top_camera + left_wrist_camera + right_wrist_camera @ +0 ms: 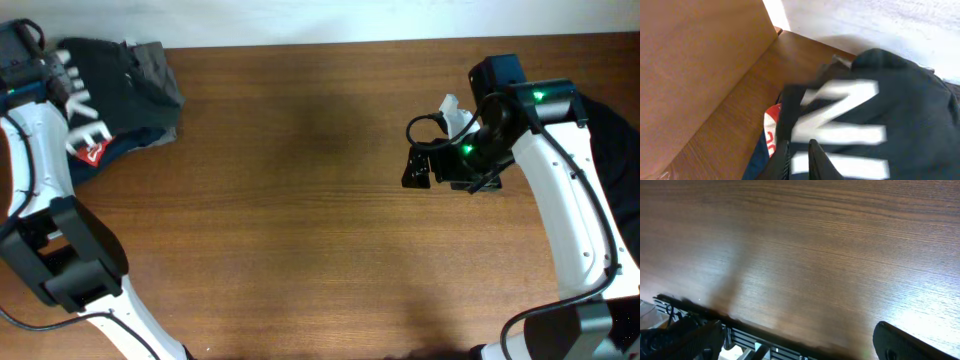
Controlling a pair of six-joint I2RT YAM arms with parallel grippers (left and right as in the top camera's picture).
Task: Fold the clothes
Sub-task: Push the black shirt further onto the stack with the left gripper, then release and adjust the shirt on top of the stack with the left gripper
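A pile of clothes lies at the table's far left corner. On top is a black T-shirt point(105, 80) with large white NIKE lettering; it fills the lower right part of the left wrist view point(910, 100). Under it show a red garment with white lettering point(90, 150) point(771, 125), a navy one point(140, 135) and a grey one point(160, 65). My left gripper point(50, 72) point(800, 160) is at the pile's left side, its fingers nearly together on the black T-shirt's fabric. My right gripper point(418, 165) point(795, 345) is open and empty above bare wood right of the middle.
The wooden table point(300, 200) spreads between the two arms. A dark fabric point(618, 130) lies at the right edge behind the right arm. A white wall point(880, 20) stands behind the table's far edge.
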